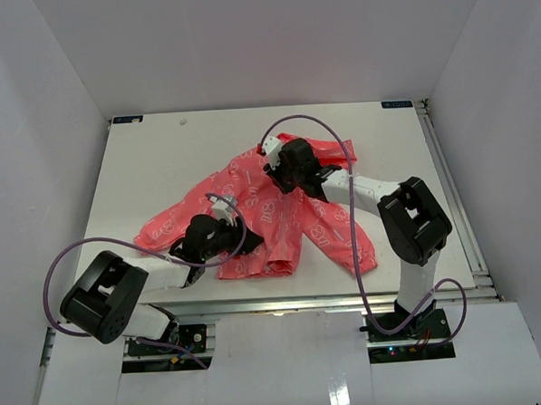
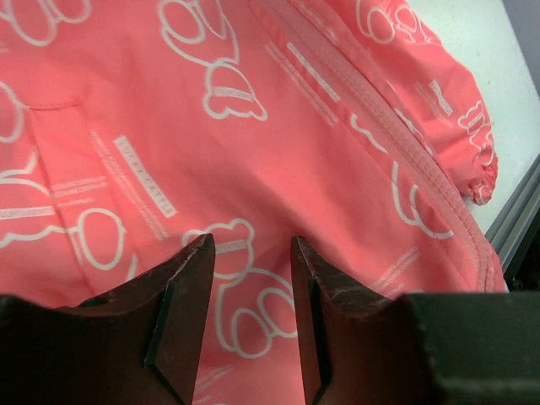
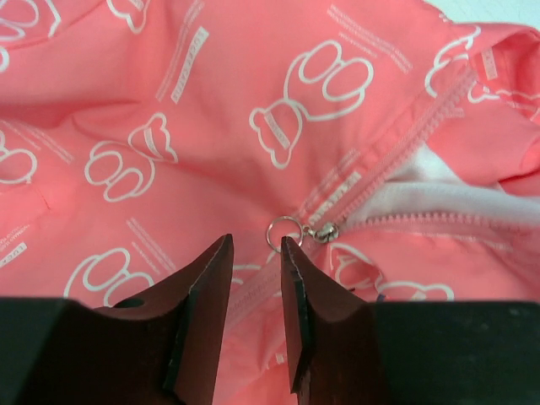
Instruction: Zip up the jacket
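Since the right gripper (image 3: 256, 240), narrowly parted, sits just short of the pull ring (image 3: 283, 232), closing could miss it or pinch cloth. The left gripper (image 2: 251, 240), parted wider, holds nothing hemward of the ring, so the jacket (image 1: 280, 216) beneath both may bunch.

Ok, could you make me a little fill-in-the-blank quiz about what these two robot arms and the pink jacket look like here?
1. The jacket is coral-pink with a scribbled ____ print.
2. On the zipper pull, just past the right gripper's tips, hangs a small metal ____.
3. The arm stretched farther across the table is the robot's ____ one.
Missing words: white; ring; right.
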`<state>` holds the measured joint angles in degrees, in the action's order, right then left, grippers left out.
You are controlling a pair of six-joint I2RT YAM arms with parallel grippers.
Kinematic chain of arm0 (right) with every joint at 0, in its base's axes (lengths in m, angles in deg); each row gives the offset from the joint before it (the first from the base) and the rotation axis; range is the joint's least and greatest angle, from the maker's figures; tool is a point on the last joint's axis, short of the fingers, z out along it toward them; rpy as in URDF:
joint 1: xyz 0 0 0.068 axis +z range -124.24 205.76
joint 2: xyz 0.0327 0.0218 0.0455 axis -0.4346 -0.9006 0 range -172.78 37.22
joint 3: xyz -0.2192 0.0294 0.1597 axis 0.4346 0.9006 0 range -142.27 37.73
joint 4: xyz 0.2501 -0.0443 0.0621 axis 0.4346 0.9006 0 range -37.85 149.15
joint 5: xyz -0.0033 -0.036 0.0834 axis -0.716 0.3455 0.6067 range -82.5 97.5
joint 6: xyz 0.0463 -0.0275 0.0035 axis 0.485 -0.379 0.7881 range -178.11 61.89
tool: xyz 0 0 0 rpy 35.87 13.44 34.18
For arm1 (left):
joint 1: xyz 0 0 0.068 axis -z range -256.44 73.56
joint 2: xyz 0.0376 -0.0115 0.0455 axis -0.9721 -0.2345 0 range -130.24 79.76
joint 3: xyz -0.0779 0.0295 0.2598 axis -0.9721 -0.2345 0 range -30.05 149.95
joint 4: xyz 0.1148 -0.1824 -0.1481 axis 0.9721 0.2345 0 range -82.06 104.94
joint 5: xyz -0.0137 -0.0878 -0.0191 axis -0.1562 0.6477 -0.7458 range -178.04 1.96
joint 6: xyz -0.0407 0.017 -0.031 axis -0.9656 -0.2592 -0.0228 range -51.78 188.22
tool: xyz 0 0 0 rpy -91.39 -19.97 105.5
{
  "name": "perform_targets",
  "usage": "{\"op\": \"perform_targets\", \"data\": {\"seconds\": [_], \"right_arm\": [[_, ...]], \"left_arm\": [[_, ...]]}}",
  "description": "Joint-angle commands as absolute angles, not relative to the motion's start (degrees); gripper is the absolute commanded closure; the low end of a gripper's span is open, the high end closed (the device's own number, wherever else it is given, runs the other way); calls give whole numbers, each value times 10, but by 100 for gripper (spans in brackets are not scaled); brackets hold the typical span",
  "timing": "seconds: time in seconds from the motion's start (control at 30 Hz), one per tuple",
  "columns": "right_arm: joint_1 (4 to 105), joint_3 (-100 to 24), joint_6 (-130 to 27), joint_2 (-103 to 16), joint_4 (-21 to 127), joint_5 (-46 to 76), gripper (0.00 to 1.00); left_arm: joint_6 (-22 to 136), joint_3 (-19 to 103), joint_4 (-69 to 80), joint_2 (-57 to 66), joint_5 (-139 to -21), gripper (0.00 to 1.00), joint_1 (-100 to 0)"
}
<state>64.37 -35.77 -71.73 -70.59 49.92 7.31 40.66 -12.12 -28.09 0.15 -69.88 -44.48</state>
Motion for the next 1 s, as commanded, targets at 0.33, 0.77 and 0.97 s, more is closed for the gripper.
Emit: {"op": "perform_targets", "data": {"seconds": [0.33,0.77,0.97], "right_arm": [[677,-161,-559,-623,369,24,58],[769,-75,-479,-540,276,-96,47],[726,-62,-493,-450,323,-96,46]], "left_arm": [[388,-82,-122,19,-995,41,-413],[514,47,-1,123,-767,35,-488],[566,114,37,18,-718,36,-481]]}}
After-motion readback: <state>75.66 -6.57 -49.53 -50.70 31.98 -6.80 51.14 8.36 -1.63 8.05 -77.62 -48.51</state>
